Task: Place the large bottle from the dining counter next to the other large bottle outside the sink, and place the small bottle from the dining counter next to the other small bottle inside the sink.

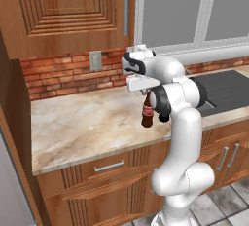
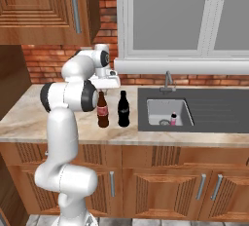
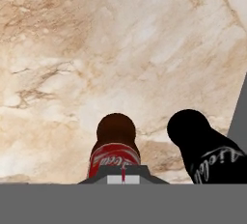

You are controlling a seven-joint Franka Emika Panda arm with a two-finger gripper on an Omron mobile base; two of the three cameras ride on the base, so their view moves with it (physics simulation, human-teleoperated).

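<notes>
- Where the marble surface (image 2: 29,118) met the sink (image 2: 204,108), two large bottles stood upright side by side, outside the basin and just to its left in the right base view.
- The brown bottle with the red label (image 2: 102,110) stood on the side farther from the sink; the black bottle (image 2: 123,109) stood between it and the sink's rim, close beside it but with a narrow gap.
- In the left base view the brown bottle (image 1: 147,112) was seen near the front edge of the surface (image 1: 82,122), the black one mostly hidden by the arm's elbow.
- The hand view looked down on both bottles: the brown one (image 3: 116,146) lay directly ahead of the pincer and the black one (image 3: 202,146) to its right in that view, each with script on its label.
- The pincer (image 2: 103,89) hung directly over the brown bottle's cap, its jaws clenched together. Whether the tips touched the cap could not be told, and nothing was gripped between them.
- A small bottle with a pink body and a dark cap (image 2: 173,119) stood upright inside the basin, near the drain.
- A faucet (image 2: 168,81) rose behind the basin below the window (image 2: 170,15), and a brick wall (image 2: 44,62) ran along the back of the surface.
- Wooden cabinets (image 2: 160,186) with metal handles stood beneath the surface.
</notes>
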